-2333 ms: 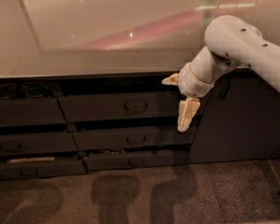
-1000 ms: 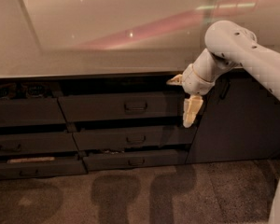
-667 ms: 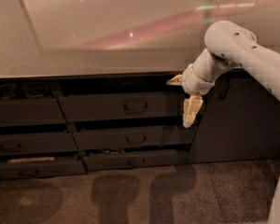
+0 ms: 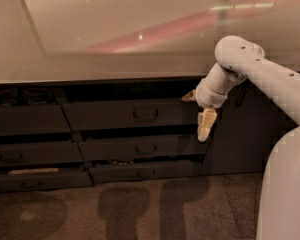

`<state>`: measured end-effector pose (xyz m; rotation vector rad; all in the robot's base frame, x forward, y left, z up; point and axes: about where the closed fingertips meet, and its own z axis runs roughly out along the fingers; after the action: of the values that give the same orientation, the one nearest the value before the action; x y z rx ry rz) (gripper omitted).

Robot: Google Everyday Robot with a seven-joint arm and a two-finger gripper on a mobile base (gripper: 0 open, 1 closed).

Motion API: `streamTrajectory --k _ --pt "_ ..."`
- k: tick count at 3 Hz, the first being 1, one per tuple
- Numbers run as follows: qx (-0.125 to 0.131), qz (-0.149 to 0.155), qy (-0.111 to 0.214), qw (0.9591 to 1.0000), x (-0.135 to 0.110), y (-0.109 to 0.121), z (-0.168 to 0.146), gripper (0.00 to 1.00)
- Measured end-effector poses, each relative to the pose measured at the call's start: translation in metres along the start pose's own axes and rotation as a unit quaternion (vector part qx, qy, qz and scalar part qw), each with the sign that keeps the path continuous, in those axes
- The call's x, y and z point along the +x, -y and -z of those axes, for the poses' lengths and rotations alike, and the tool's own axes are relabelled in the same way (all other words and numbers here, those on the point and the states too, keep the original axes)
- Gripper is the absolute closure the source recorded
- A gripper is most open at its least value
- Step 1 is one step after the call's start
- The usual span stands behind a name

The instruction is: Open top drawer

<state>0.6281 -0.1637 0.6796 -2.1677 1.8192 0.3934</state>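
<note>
The top drawer (image 4: 130, 115) is the widest dark grey front in the middle column, just under the counter, with a small loop handle (image 4: 145, 114) at its centre. A dark gap shows above its front. My gripper (image 4: 205, 123) hangs from the white arm (image 4: 250, 66) and points downward. It sits at the drawer's right end, to the right of the handle and apart from it. It holds nothing that I can see.
Narrower dark drawers (image 4: 145, 148) sit below and to the left (image 4: 25, 120); the lowest left one (image 4: 32, 171) shows a pale object. A tall dark cabinet door (image 4: 237, 139) stands behind the gripper. The pale countertop (image 4: 115, 39) overhangs. My arm's lower link (image 4: 285, 189) fills the right foreground.
The gripper has shifted slightly right and down along the drawer's right end since the earliest frame, and is still moving. The drawers have not moved.
</note>
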Motion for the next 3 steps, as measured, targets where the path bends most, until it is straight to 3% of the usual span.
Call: streamTrajectory --k 1,2,3 --pt "0.000 0.002 -0.001 1.0000 0.000 0.000 -0.002 0.00" --pt "0.019 0.025 -0.037 0.9988 -0.003 -0.004 -0.008 0.00" --pt "0.047 0.078 -0.105 0.9903 -0.003 -0.014 -0.026 0.00"
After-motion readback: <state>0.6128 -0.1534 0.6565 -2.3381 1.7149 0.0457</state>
